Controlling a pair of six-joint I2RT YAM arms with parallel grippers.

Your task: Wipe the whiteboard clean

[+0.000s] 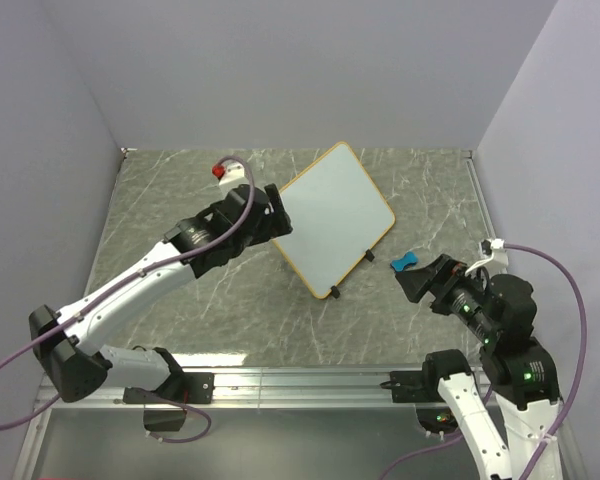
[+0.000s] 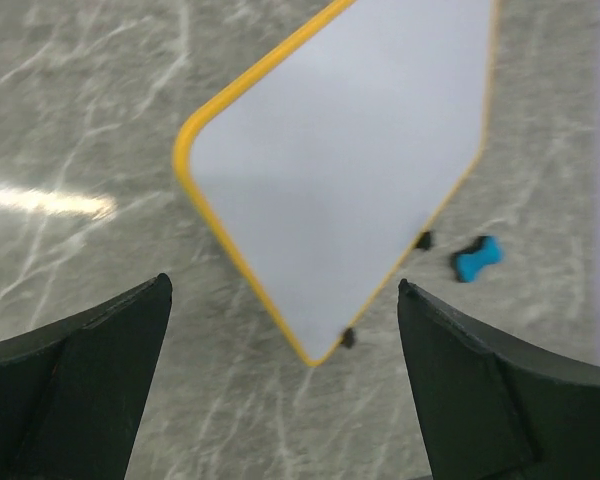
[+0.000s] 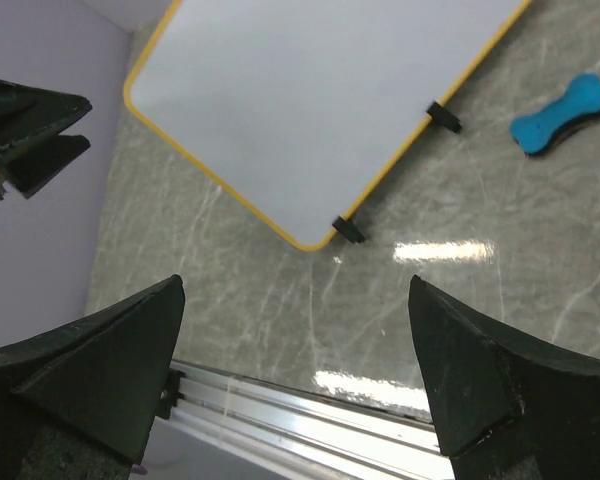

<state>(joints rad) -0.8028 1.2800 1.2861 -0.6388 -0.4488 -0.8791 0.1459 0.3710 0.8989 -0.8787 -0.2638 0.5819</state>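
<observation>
The whiteboard [image 1: 335, 215] lies on the table at mid-back, turned diagonally, with a yellow-orange frame and two black feet on its near right edge. Its surface looks plain white; I see no writing. It also shows in the left wrist view [image 2: 350, 150] and the right wrist view [image 3: 310, 90]. The small blue eraser [image 1: 404, 264] lies on the table just right of the board, also seen from the left wrist [image 2: 477, 258] and the right wrist [image 3: 562, 113]. My left gripper [image 1: 276, 214] is open and empty at the board's left edge. My right gripper [image 1: 416, 282] is open and empty, just near of the eraser.
A small red cap [image 1: 219, 171] sits on the white mount atop my left gripper. An aluminium rail [image 1: 300, 382] runs along the table's near edge. Grey walls close in the back and both sides. My left gripper's fingers [image 3: 30, 130] show in the right wrist view.
</observation>
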